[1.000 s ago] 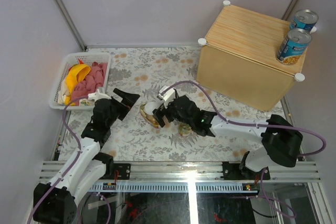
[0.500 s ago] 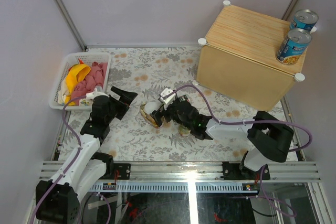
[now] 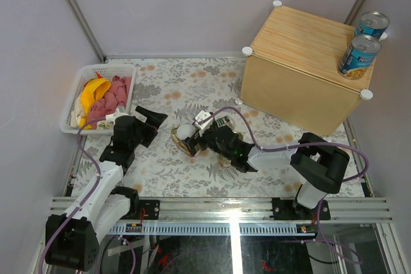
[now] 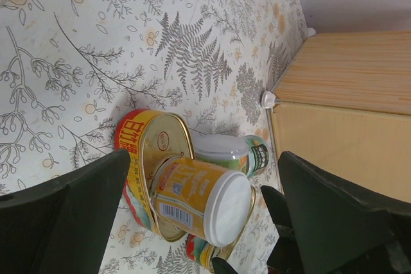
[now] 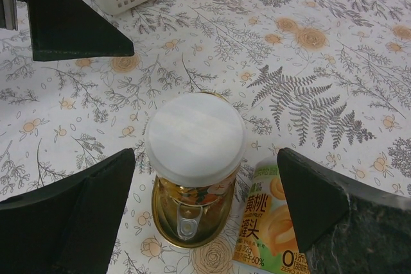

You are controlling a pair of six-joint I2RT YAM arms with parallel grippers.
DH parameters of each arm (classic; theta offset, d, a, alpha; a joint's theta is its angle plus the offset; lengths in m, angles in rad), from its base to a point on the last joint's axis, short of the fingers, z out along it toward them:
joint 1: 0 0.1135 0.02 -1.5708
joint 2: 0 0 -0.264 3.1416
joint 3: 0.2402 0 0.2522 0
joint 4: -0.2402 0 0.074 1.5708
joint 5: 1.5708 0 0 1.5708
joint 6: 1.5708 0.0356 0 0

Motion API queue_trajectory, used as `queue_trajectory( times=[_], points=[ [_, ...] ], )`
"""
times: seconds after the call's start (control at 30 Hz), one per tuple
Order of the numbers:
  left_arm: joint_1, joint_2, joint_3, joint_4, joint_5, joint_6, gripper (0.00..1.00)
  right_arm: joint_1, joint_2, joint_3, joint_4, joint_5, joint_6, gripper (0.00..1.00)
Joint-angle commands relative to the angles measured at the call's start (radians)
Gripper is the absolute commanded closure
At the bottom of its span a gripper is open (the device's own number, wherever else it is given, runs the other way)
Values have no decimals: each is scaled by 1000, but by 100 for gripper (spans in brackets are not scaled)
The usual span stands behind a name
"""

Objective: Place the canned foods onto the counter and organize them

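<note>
The white basket (image 3: pixel 76 104) at the far left holds cloths and has no part in this. Near it the left hand (image 3: pixel 146 124) hangs released and empty, pointing at the cluster of tins in the middle of the bench (image 3: pixel 160 81). It is probably best kept there, out of the other arm's path.

In the cluster, a yellow-labelled can (image 5: pixel 194 134) with a pale lid stands upright on a gold oval tin (image 5: pixel 183 226). A green-labelled can (image 5: pixel 266 222) lies on its side just beside them.

The right hand (image 5: pixel 204 155) straddles the yellow-labelled can, released, with both fingers apart from its wall. The step in hand looks like the grasp. Close squarely on the label below the lid, because the perch looks slippery and a glancing finger could tip the can onto its neighbour. Then lift straight up before swinging right.

The counter (image 3: pixel 302 62) stands well apart at the right, with two blue-labelled cans (image 3: pixel 359 56) at its right edge. Setting this one in line beside them would keep things tidy.
</note>
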Motion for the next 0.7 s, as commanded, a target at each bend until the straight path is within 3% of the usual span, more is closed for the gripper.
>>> queue_trajectory(
  times=[0.0,0.67],
  points=[
    [17,18,11,38,27,18,0,7,9,13,112,-8,-8,0],
    [46,59,40,17,47,67,0,6,127,56,199,-33,-3,0]
  ],
)
